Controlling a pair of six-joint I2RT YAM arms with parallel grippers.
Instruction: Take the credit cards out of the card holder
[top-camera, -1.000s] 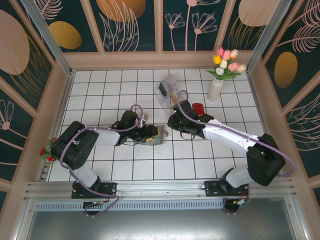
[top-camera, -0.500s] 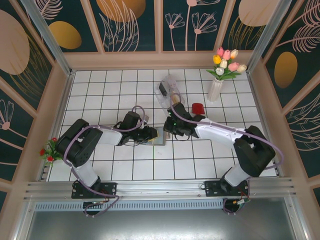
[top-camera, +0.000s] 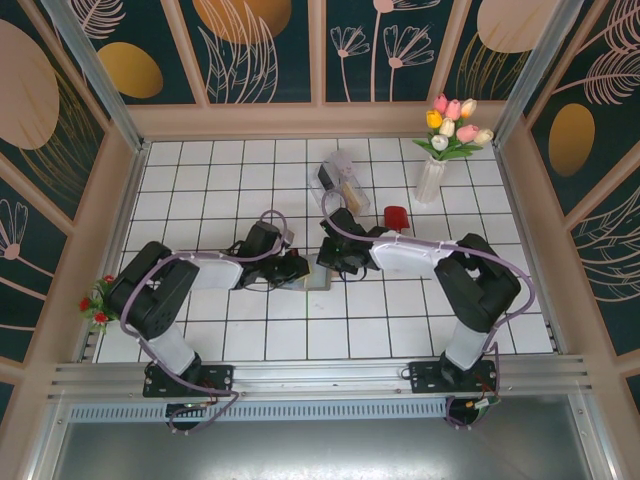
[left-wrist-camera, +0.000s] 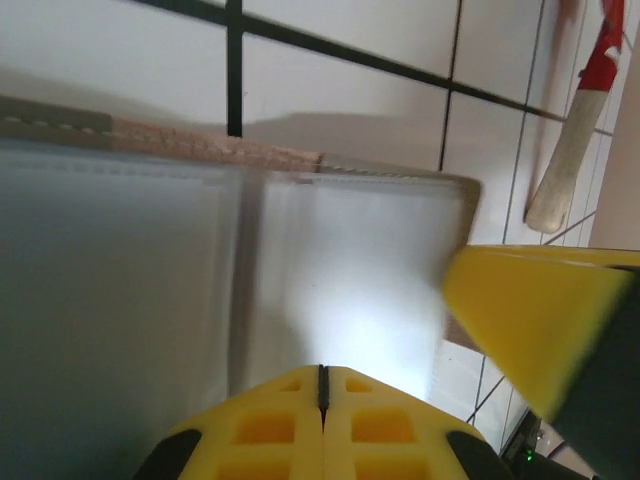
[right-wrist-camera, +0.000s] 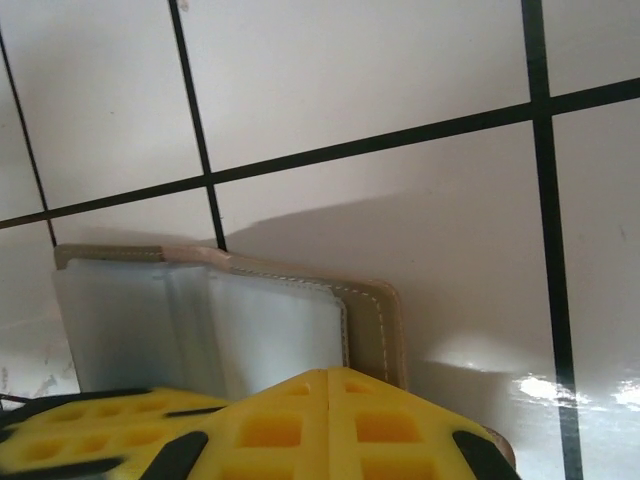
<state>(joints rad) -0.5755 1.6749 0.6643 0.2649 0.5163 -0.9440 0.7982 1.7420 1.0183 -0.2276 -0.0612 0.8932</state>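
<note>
The card holder (top-camera: 316, 279) lies open on the white tiles, a grey-brown folding wallet with pale grey inner panels (left-wrist-camera: 350, 270). My left gripper (top-camera: 299, 270) is shut, its yellow fingertips (left-wrist-camera: 322, 372) together over the holder's near panel. From the right, my right gripper (top-camera: 329, 263) is also shut, and its tip (right-wrist-camera: 328, 378) sits over the stitched brown edge (right-wrist-camera: 372, 312) of the holder. Its yellow finger (left-wrist-camera: 530, 320) shows at the right of the left wrist view. The credit cards are hidden; no card edge shows in the panels.
A clear plastic box (top-camera: 340, 183) stands behind the grippers, with a small red object (top-camera: 396, 216) to its right. A vase of tulips (top-camera: 438, 160) is at the back right. A wooden stick with a red end (left-wrist-camera: 570, 150) lies beyond the holder.
Both grippers have closed. The right arm has swung left and down onto the holder's right side. The left gripper stayed at the holder's left side.
</note>
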